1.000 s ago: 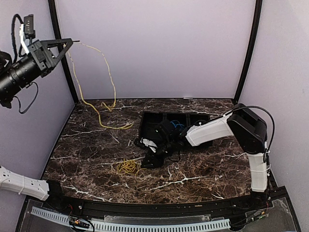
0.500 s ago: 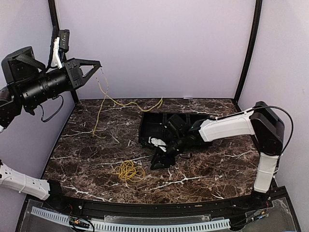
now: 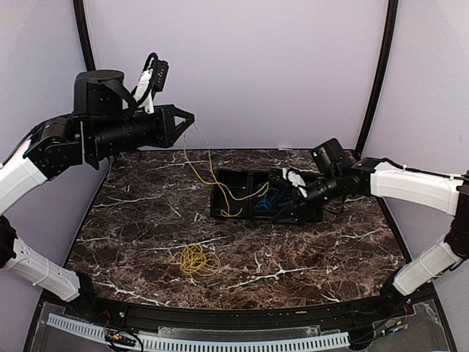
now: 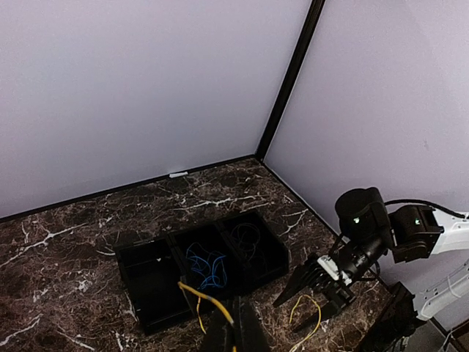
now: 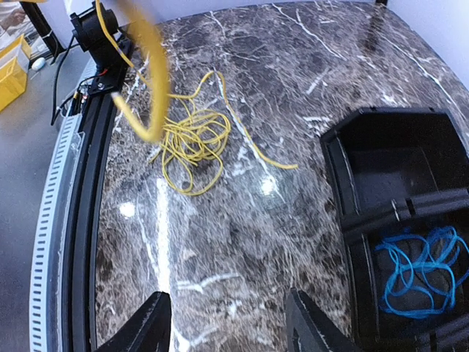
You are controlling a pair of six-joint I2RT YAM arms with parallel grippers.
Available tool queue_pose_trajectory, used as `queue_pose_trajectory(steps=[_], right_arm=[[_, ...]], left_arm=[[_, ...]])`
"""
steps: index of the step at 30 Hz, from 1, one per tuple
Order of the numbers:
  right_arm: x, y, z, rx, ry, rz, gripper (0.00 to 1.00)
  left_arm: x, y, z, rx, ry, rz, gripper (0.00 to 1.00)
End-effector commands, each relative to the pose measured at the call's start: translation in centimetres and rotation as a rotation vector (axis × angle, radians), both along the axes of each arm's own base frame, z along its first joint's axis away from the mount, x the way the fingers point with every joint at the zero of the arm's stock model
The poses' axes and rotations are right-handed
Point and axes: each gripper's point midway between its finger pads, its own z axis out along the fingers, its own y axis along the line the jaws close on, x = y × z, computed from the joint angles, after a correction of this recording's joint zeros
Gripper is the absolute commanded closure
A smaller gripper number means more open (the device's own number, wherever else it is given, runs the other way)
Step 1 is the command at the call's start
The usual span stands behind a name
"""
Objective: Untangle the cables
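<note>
Up high, L gripper (image 3: 192, 118) pinching yellow cable (image 4: 205, 295) over tray (image 4: 143, 282), R gripper (image 5: 231, 326) jaws apart

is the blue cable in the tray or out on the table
In the tray: the blue cable lies coiled in the middle compartment of the black tray, clear in both wrist views.

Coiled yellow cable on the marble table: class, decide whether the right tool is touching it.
Apart. In the right wrist view, bare marble table separates the open right tool from the coiled yellow cable.
</note>
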Motion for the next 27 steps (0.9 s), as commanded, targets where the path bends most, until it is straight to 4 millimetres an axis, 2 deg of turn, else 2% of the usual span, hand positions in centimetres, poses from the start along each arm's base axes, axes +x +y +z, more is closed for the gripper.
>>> queue_pose_trajectory(steps=[1, 4, 7, 9, 12, 13, 16, 17, 18, 19, 20, 21, 22, 23, 27], right_arm=[[0.2, -4.2, 0.7, 0.064, 0.02, -0.064, 0.44], [0.3, -6.9, 1.8, 0.164, 0.009, -0.124, 0.43], [2.1, -9.3, 3.0, 0.149, -0.117, -0.238, 0.4], [2.7, -10.5, 4.0, 0.173, -0.178, -0.284, 0.37], [3.4, -11.6, 4.0, 0.151, -0.232, -0.334, 0.37], [3.7, -11.9, 3.9, 0.146, -0.237, -0.347, 0.37], [3.8, -12.2, 3.3, 0.136, -0.226, -0.348, 0.37], [3.9, -12.1, 3.1, 0.132, -0.222, -0.345, 0.37], [4.0, -12.1, 2.9, 0.126, -0.215, -0.344, 0.37], [4.0, -12.1, 2.8, 0.123, -0.215, -0.342, 0.36], [4.1, -12.1, 2.6, 0.117, -0.215, -0.341, 0.36], [4.1, -12.2, 2.5, 0.113, -0.218, -0.341, 0.36], [4.1, -12.3, 2.3, 0.106, -0.22, -0.342, 0.36], [4.2, -12.3, 2.2, 0.101, -0.224, -0.344, 0.36], [4.3, -12.5, 2.4, 0.094, -0.241, -0.35, 0.36]], left_arm=[[1.0, -0.9, 0.8, 0.023, -0.048, -0.002, 1.0], [2.3, -1.8, -0.2, 0.053, -0.049, -0.003, 1.0], [3.6, -2.7, -1.0, 0.072, -0.05, -0.013, 1.0], [5.0, -2.5, -1.6, 0.078, -0.046, -0.002, 1.0], [6.9, -2.5, -2.2, 0.076, -0.039, -0.001, 1.0], [7.7, -2.5, -2.7, 0.08, -0.03, -0.003, 1.0], [9.4, -2.8, -2.6, 0.081, -0.041, 0.0, 1.0], [9.8, -2.7, -1.9, 0.072, -0.052, 0.008, 1.0], [10.2, -3.1, -2.2, 0.081, -0.049, 0.002, 1.0], [10.4, -3.1, -1.0, 0.066, -0.066, 0.003, 1.0], [10.8, -3.5, -1.3, 0.077, -0.064, -0.005, 1.0], [10.9, -3.6, -0.3, 0.069, -0.081, -0.005, 1.0], [11.4, -4.0, -0.6, 0.078, -0.077, -0.006, 1.0], [11.7, -3.9, 0.3, 0.072, -0.093, -0.004, 1.0], [13.7, -4.3, -0.6, 0.108, -0.091, 0.012, 1.0]])
